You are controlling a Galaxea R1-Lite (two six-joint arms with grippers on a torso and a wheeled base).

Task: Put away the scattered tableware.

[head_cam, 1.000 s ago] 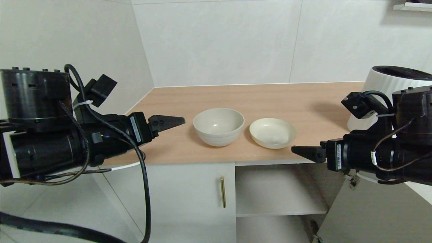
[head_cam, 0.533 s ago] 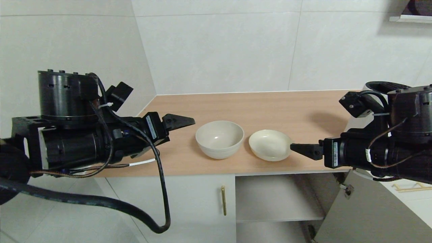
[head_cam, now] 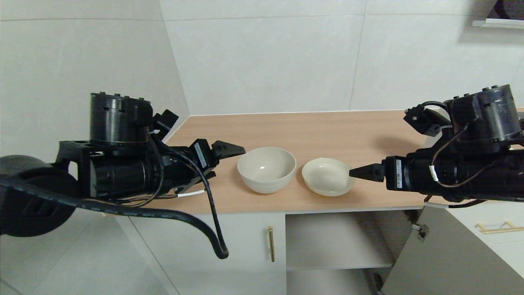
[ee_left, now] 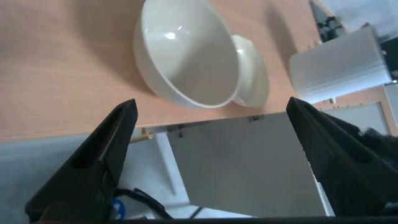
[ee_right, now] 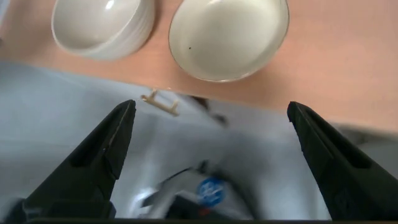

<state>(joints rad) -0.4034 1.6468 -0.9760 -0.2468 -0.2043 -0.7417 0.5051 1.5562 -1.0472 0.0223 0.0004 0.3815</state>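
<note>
Head view: the deep bowl [head_cam: 266, 169] stands upright on the wooden counter [head_cam: 311, 131], mouth up and empty; it is round, with no long axis. The shallow dish [head_cam: 327, 176] sits just beside the bowl on the right arm's side, also upright and empty. The left gripper [head_cam: 229, 149] hovers just beside the bowl's other side. The right gripper [head_cam: 360, 172] hovers short of the dish's rim, not touching. Below the dish, a cupboard [head_cam: 331, 237] stands open

Left wrist view: the left gripper [ee_left: 211, 106] has its fingers spread wide, with the bowl [ee_left: 186, 59] beyond them and a white canister [ee_left: 339, 65] past the dish [ee_left: 252, 71]

Right wrist view: the right gripper [ee_right: 209, 107] is likewise spread wide, holding nothing, with the dish [ee_right: 227, 37] beside the bowl [ee_right: 102, 25]
</note>
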